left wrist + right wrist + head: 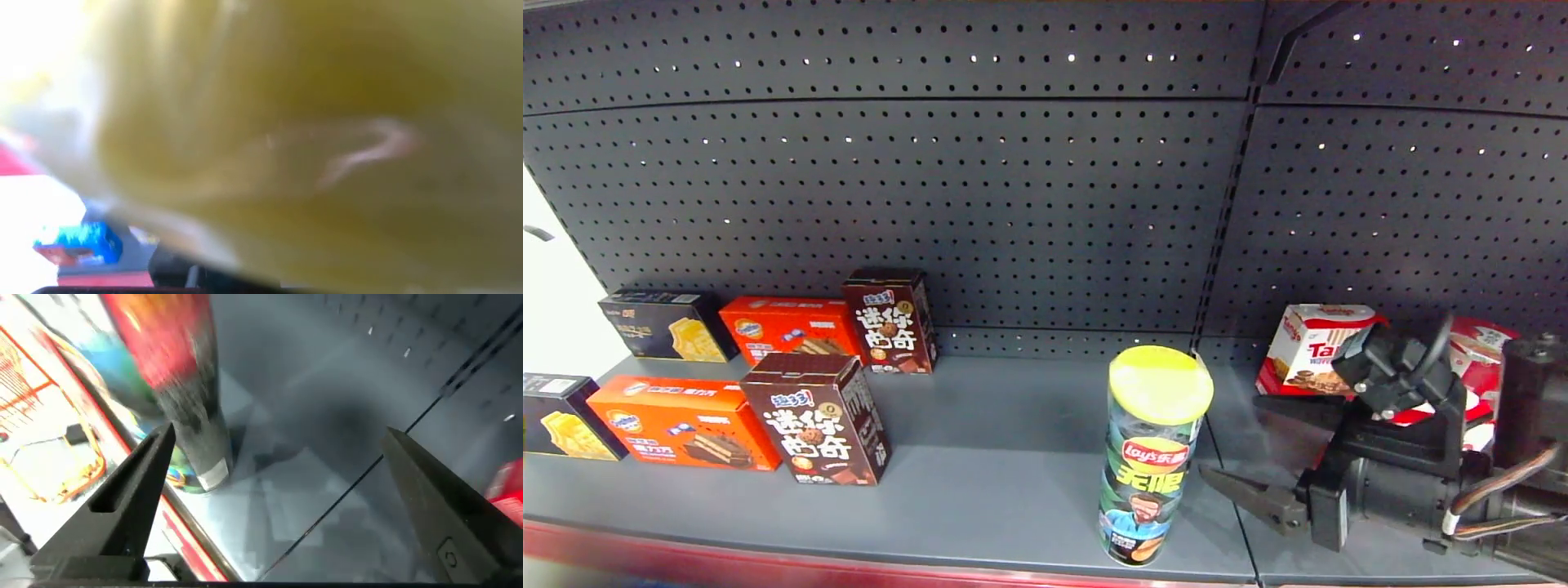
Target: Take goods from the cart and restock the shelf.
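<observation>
Right tool (1232, 437) (279, 431): fingers spread wide, nothing between them, held low over the dark grey shelf (1013, 457) with its tips pointing towards the robot's left.

Chips can (1156, 457) (184, 400): stands upright on the shelf just beyond the tool's tips, near the shelf's red front edge (768, 563). It has a yellow lid and lies outside the gap between the fingers. Whether the nearer finger (1245, 494) touches it cannot be told.

Wafer box (1311, 347): red and white, behind the tool against the perforated back panel (931, 204). A second red-and-white pack (1490, 343) sits farther along on the same side, partly hidden by the arm.

Well beyond the can, far from the tool: two brown cookie boxes, one forward (821, 425) and one at the back (890, 318); two orange cake boxes (678, 420) (784, 327); two black boxes with yellow pictures (560, 412) (666, 327). These form a front row and a back row.

Left wrist view: a blurred yellow surface (286, 122) lies close to the camera; what it is cannot be told.
</observation>
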